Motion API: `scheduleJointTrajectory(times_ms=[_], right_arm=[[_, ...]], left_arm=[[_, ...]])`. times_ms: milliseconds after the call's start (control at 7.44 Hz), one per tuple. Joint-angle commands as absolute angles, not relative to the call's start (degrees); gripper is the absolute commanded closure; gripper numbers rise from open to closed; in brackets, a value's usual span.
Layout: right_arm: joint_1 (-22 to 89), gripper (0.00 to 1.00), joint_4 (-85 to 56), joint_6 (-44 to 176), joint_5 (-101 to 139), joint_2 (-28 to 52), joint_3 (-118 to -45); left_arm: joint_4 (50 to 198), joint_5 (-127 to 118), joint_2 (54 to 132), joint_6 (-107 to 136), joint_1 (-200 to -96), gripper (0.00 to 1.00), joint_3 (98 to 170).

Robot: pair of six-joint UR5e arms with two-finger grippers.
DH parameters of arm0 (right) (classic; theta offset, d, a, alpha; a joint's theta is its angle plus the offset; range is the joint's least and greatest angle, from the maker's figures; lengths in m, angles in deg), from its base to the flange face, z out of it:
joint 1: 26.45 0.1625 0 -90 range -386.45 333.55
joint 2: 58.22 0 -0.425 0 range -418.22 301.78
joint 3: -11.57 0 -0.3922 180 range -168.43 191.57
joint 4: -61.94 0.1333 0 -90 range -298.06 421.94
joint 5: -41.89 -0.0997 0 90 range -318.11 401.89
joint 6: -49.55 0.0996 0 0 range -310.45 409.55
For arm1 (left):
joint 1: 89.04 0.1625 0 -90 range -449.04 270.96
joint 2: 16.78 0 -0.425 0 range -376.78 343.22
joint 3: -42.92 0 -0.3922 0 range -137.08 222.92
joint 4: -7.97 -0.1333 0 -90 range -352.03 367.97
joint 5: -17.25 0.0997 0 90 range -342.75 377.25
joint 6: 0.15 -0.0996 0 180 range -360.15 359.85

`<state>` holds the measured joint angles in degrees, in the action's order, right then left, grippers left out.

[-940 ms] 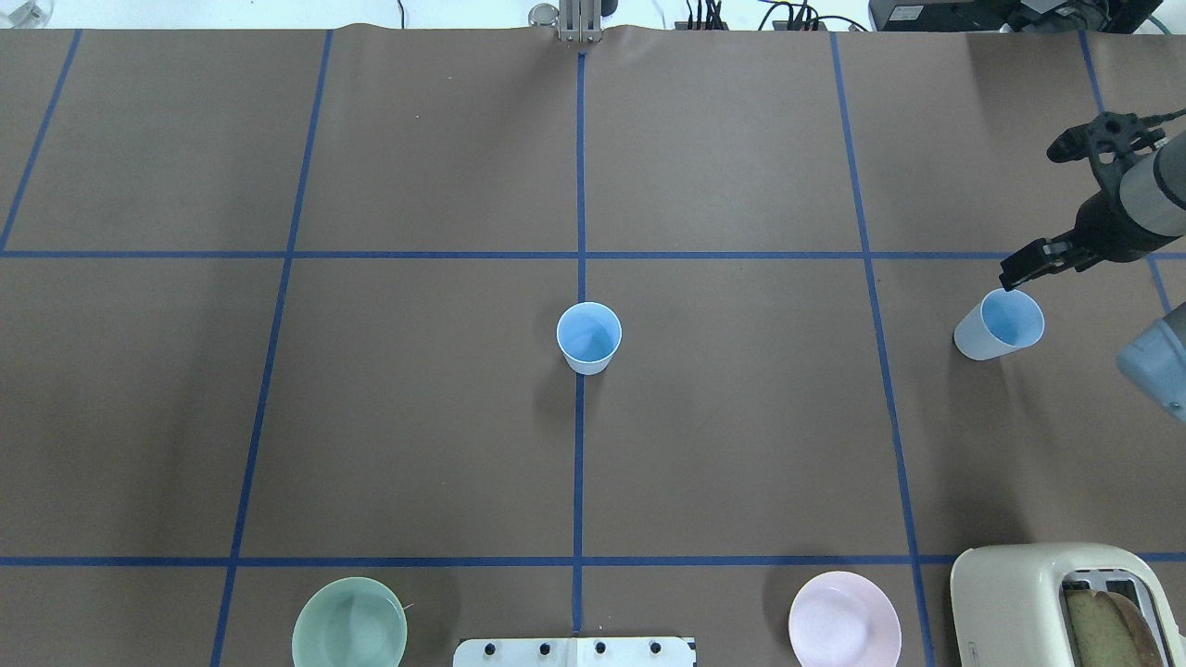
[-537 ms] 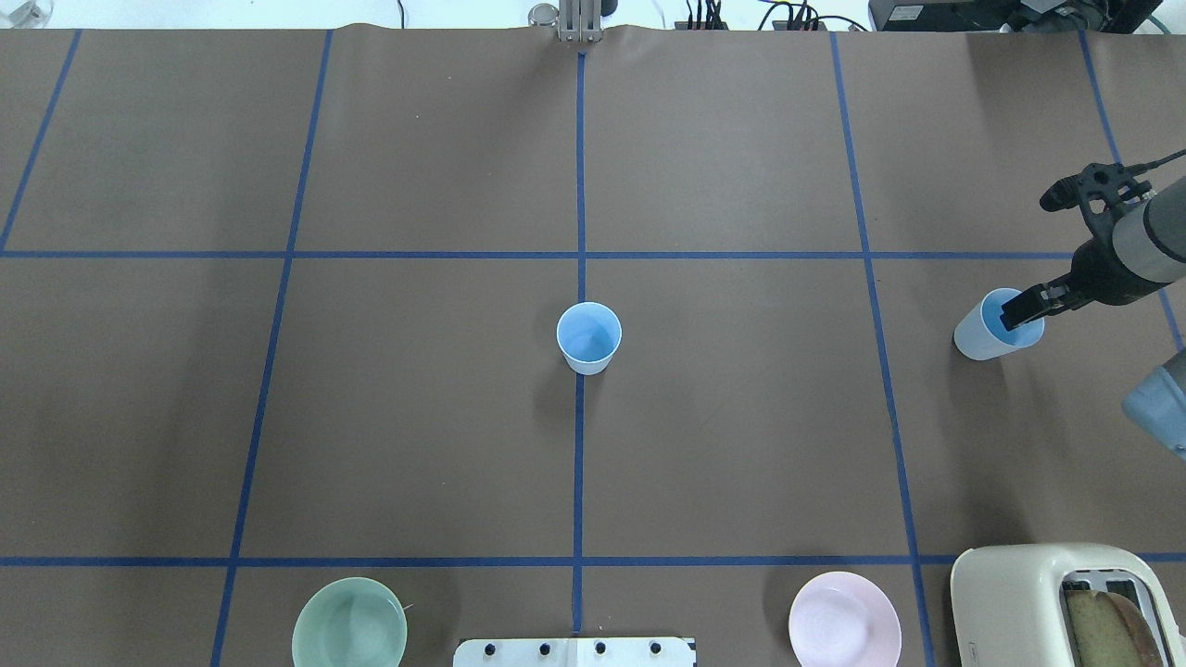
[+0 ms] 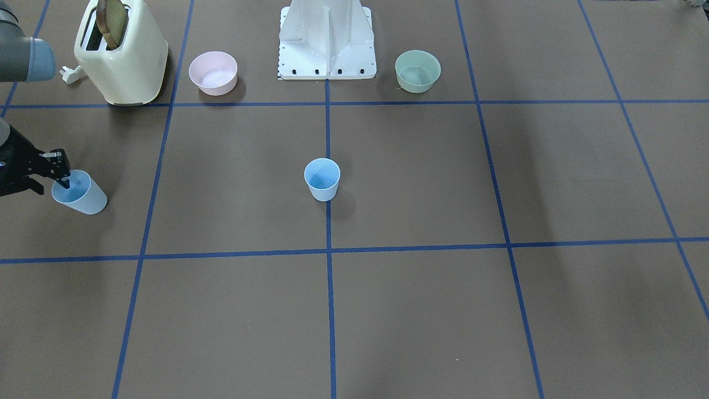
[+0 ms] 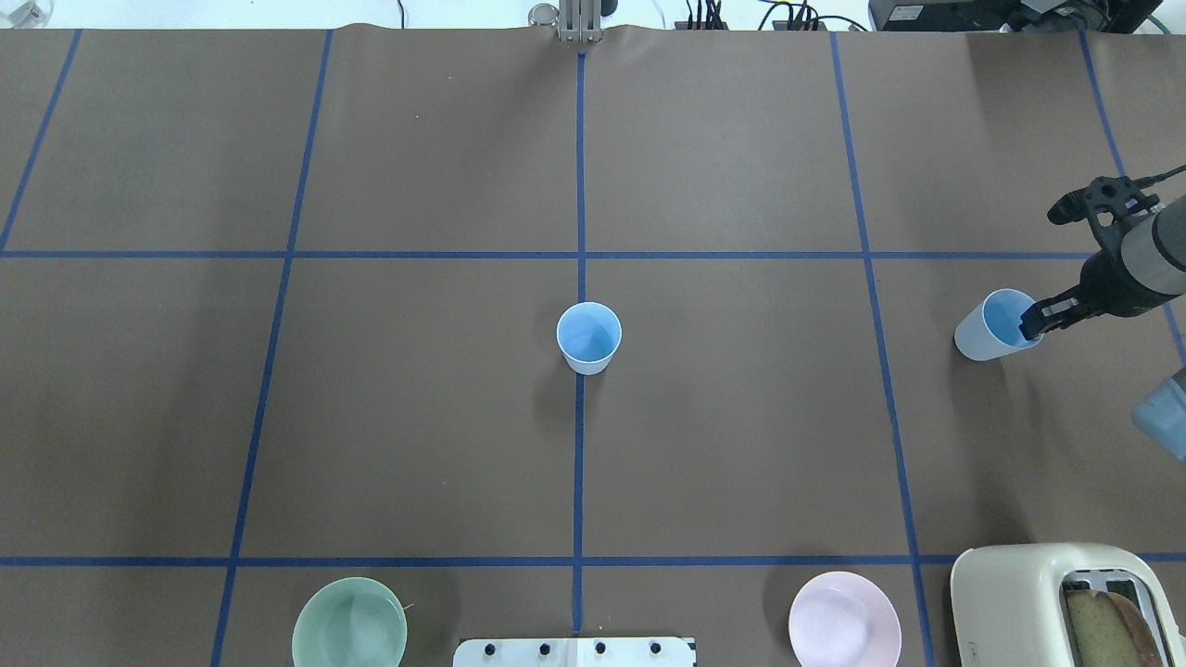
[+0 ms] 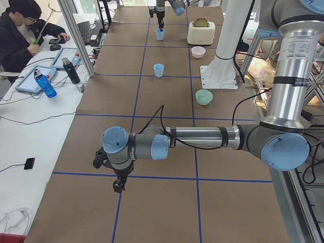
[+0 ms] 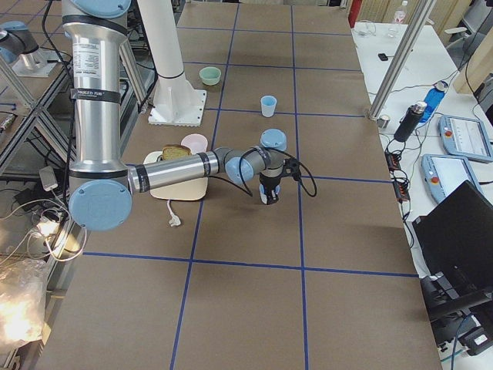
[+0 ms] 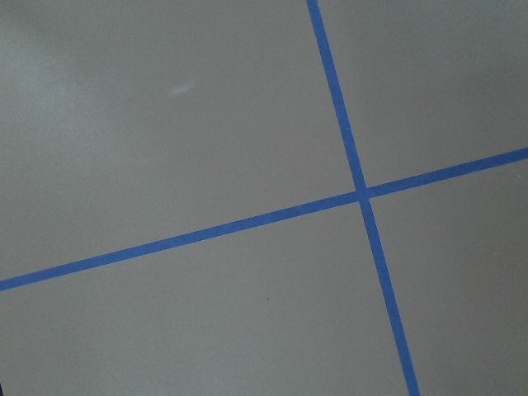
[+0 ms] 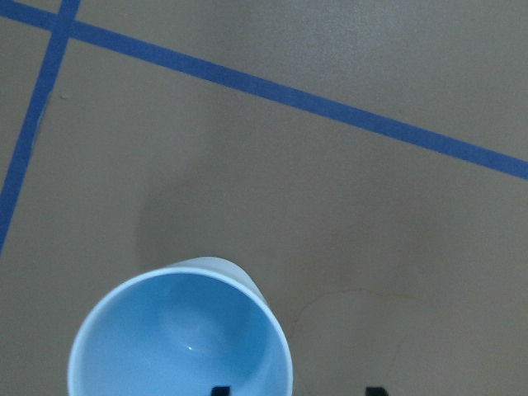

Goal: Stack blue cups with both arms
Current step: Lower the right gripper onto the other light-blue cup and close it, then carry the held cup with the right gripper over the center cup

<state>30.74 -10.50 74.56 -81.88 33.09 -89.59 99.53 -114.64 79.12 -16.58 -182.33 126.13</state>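
Centrally, 1 smooth, tapered pale-blue plastic cup (image 4: 588, 338) stands upright.

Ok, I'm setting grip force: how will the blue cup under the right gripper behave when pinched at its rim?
The blue cup looks empty and thin-walled, so probably light; its rim may flex in the right gripper. Tall with a narrower base, it could tip if nudged.

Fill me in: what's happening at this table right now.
The right pincer is at one blue cup on the robot's right side of the table. It is closing, one finger inside the rim and one outside, and the cup stands on the table. The other blue cup stands upright at the centre, untouched. The left pincer hangs over bare table far to the robot's left; I cannot tell whether it is open.
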Motion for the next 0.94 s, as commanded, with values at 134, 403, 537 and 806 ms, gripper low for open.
scheduleJointTrajectory(times_ms=[134, 403, 537, 806], right_arm=[[30.8, 1.0, -10.7, 76.1, -82.2, 31.0, -91.1], [31.8, 1.0, -11.5, 80.6, -85.3, 25.4, -91.1], [32.0, 1.0, -13.4, 85.9, -87.2, 20.8, -91.4], [30.2, 1.0, -28.1, 95.7, -87.0, 5.4, -92.1]], left_arm=[[99.5, -114.5, 78.8, -16.6, -182.3, 0.01, 125.8], [98.6, -114.9, 78.0, -15.6, -182.3, 0.01, 126.7], [98.4, -114.9, 78.0, -12.0, -182.4, 0.01, 126.9], [99.1, -115.0, 75.8, -11.0, -182.3, 0.01, 128.3]])
